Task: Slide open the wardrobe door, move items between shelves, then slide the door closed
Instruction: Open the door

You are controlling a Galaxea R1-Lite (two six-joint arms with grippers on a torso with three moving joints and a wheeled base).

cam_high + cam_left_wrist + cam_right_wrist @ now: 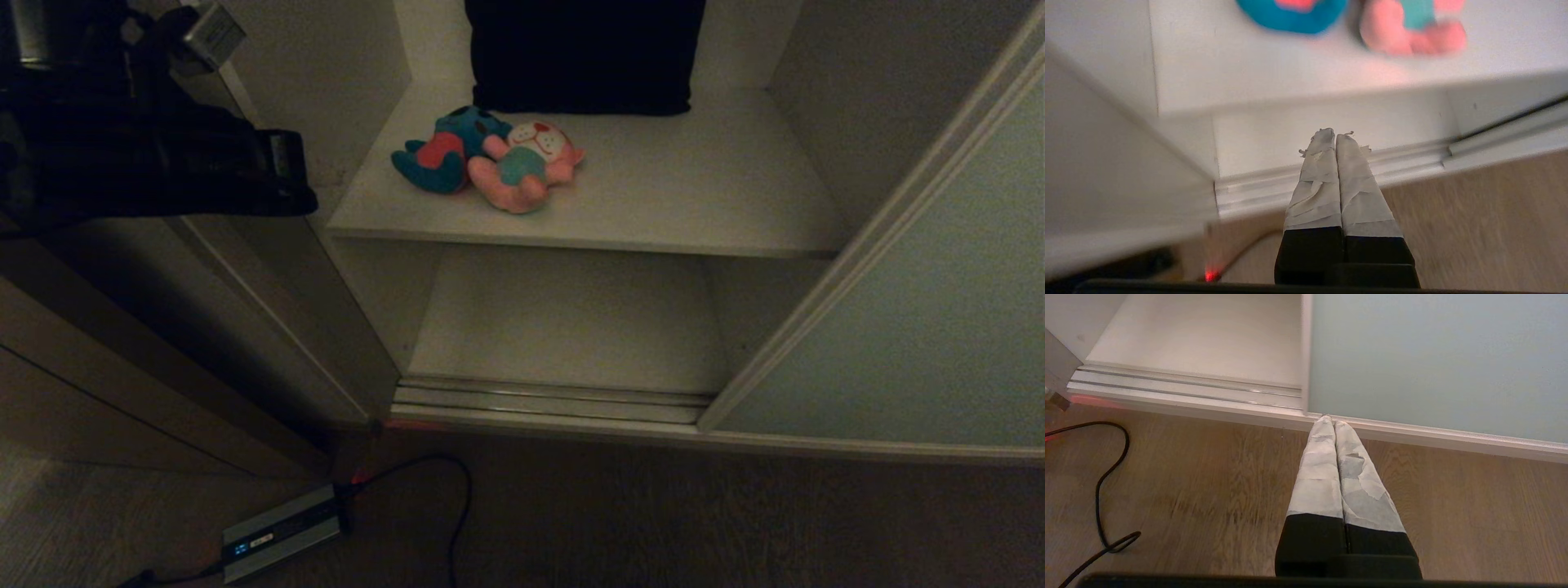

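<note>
Head view dim and shadowed (wrist views brighter), left wrist view blurred.

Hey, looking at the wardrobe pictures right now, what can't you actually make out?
- Black cushion: its top is cut off by the head view's upper edge.
- Teal-blue toy and pink toy: blurred and cut by the left wrist view's edge.
- Left gripper: shut, but in the head view only a dark arm shows.
- Sliding door: its far side runs past the frame.
- Lower shelf: its back is hidden under the upper shelf.
</note>
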